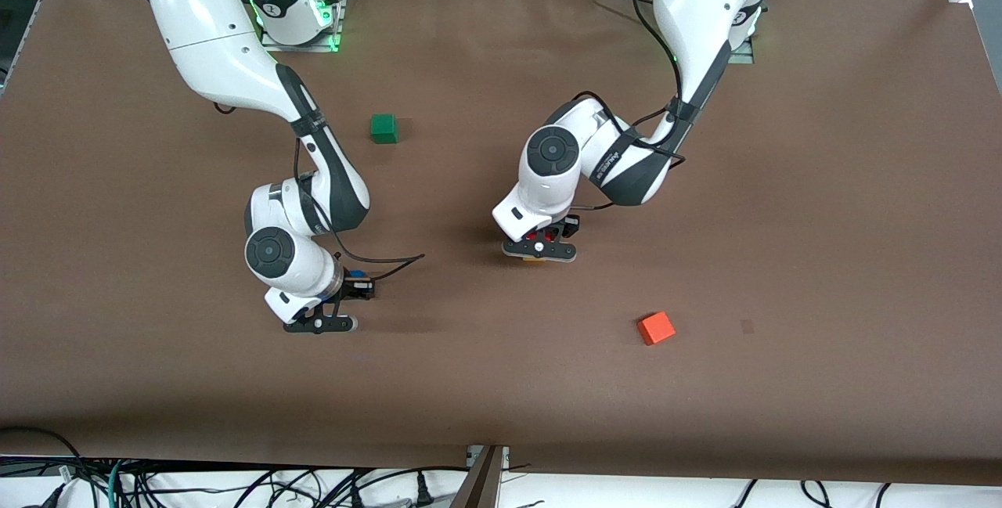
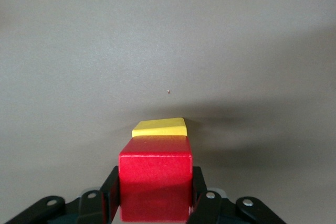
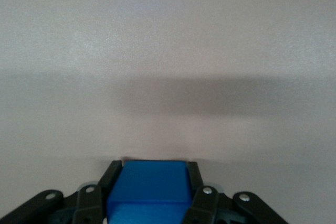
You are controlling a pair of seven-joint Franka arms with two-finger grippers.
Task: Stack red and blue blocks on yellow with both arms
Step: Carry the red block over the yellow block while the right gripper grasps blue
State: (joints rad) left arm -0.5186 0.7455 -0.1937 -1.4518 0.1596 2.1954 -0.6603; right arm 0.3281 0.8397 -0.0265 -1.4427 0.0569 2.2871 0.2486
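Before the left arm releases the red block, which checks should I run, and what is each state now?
1. Left tool shut on red block: ok.
2. Red block over yellow block: ok.
3. Red block resting fully on yellow: cannot tell.
4. Red block's edges square with yellow: cannot tell.
5. Right tool shut on blue block: ok.
6. Orange cube and green cube away from the stack: ok.

The left gripper (image 2: 155, 203) gripped the red block (image 2: 155, 174) directly over the yellow block (image 2: 159, 128), near the table's (image 1: 783, 218) middle. The right gripper (image 3: 152, 203) clasped the blue block (image 3: 149, 187) low at the table, toward the right arm's end. The green cube (image 1: 383, 128) lay farther from the front camera than both grippers; the orange cube (image 1: 656, 328) lay nearer, toward the left arm's end.
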